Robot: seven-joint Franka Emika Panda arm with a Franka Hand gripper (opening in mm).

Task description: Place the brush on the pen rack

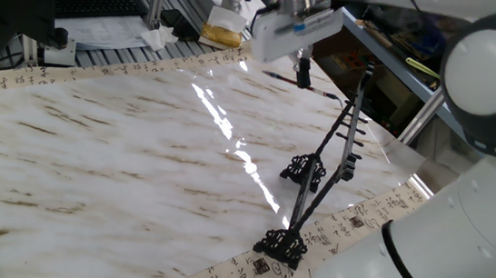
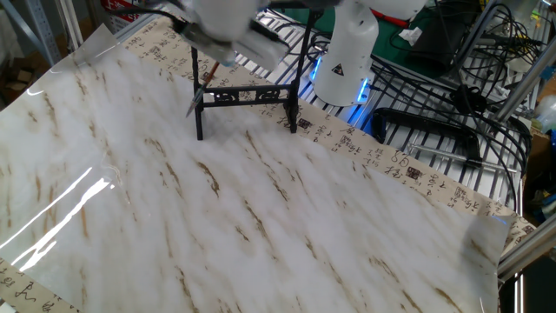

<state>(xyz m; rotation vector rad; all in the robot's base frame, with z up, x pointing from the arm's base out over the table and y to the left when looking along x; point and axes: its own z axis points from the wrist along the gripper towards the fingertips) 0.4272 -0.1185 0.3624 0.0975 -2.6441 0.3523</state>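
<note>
Brush [image 1: 312, 87] clamped crosswise in gripper [image 1: 303, 72], fingers closed on shaft, lifted clear above marble table [image 1: 120, 145]. Handle end sticks out toward pen rack [image 1: 323, 164]. Rack upright near table's edge, nothing hanging on pegs. Other view: motion-blurred gripper [image 2: 208, 61], brush [image 2: 199, 91] angled beside rack's post.

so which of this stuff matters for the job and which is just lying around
For the job: brush, held in the gripper; pen rack.
Lying about: keyboard, papers, yellow thing behind the table.
</note>
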